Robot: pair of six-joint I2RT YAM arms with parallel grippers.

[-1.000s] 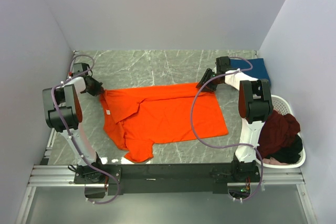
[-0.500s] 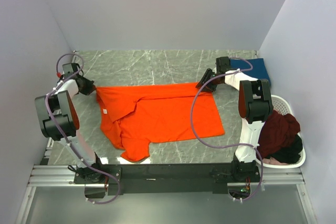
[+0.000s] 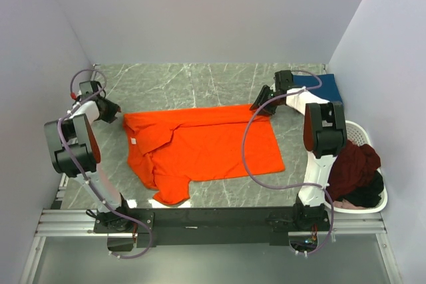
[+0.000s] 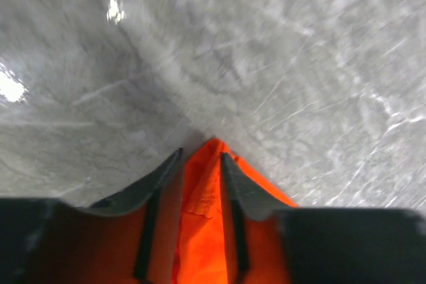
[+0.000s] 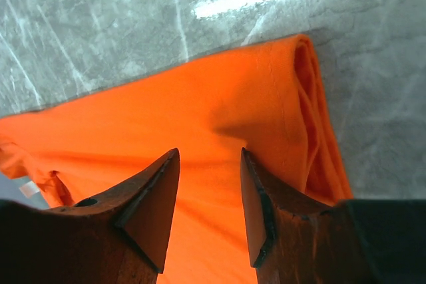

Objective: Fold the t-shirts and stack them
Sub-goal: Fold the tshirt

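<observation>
**Left to right:** the left arm's fingers point(image 3: 112, 110) stand narrow, opening just over the far left corner of a bright orange t-shirt point(image 3: 213, 145). In the left wrist view the cloth comes to a point between them. The shirt lies spread on the grey marbled worktop point(image 3: 200, 84). Its long axis runs left to right between the two arms, neck end toward the left and hem toward the right, with one sleeve point(image 3: 174, 191) trailing toward the near edge. A soft ridge along the far side suggests that edge is doubled over.

At the far right corner the right arm's fingers point(image 3: 261, 103) are parted a little with nothing between them. They are poised over flat orange cloth just inside a rolled edge, and the hem corner lies below and slightly to their right. Each arm is the nearer one for its own corner, but the right fingers will likely draw away from that corner next.

Beyond, a navy t-shirt point(image 3: 323, 88) lies as a flat block at the far right of the worktop. A white plastic basket point(image 3: 356, 130) holds a maroon t-shirt point(image 3: 353, 164) atop a black t-shirt point(image 3: 367, 197).
</observation>
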